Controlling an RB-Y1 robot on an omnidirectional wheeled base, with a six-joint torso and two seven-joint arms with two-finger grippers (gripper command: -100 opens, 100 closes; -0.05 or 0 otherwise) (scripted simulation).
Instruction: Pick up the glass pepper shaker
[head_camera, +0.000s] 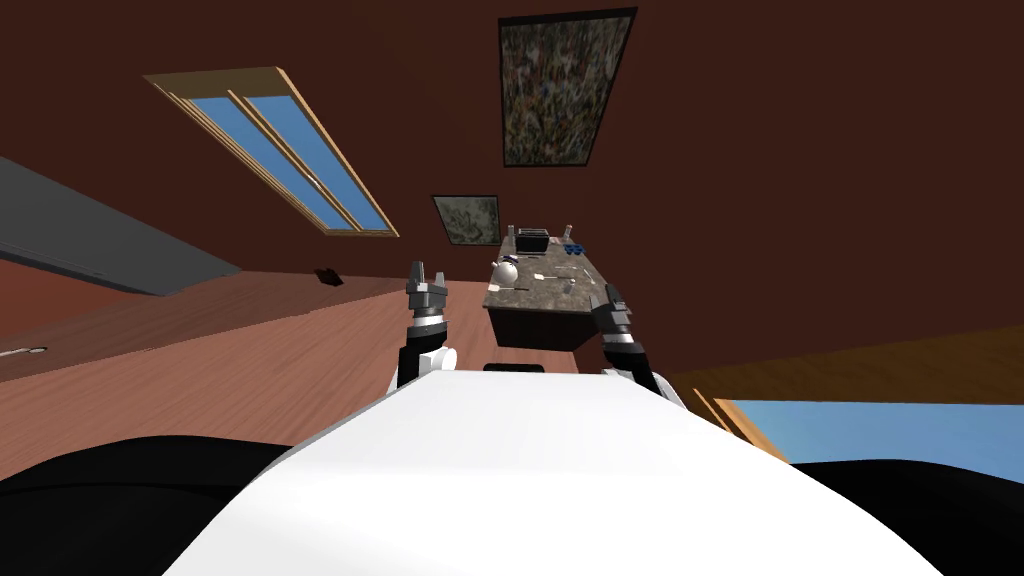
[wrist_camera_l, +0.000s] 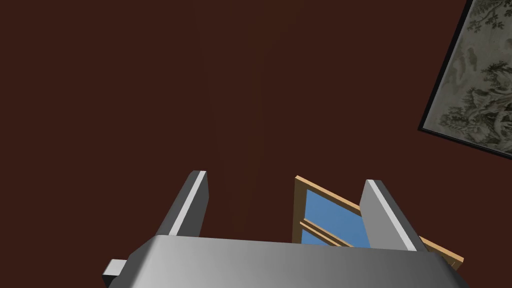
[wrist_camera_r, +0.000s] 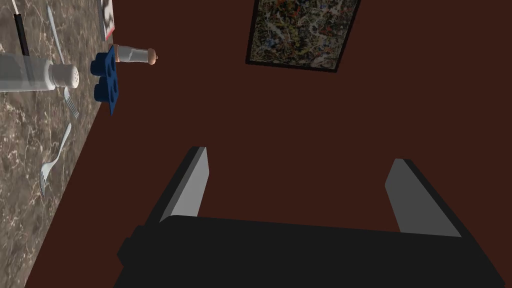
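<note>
Approach step: the right hand (wrist_camera_r: 300, 159), wide open and empty, points past the worktop (wrist_camera_r: 30, 165), where the pepper shaker (wrist_camera_r: 40, 75) stands beside a fork (wrist_camera_r: 71, 105). The left hand (wrist_camera_l: 285, 180), also open, grips nothing. Next, the right must swing toward the shaker.

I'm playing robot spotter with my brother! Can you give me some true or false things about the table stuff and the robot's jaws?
1. The right arm's jaws are shut on the shaker. False: they stand open and hold nothing, and the shaker is on the table.
2. The shaker has a clear body and a white cap with little holes. True.
3. A blue tray sits at the table's edge, next to a grinder with brown ends. True.
4. The forks on the table are red. False: they are pale grey.
5. The left arm's jaws are open. True.
</note>
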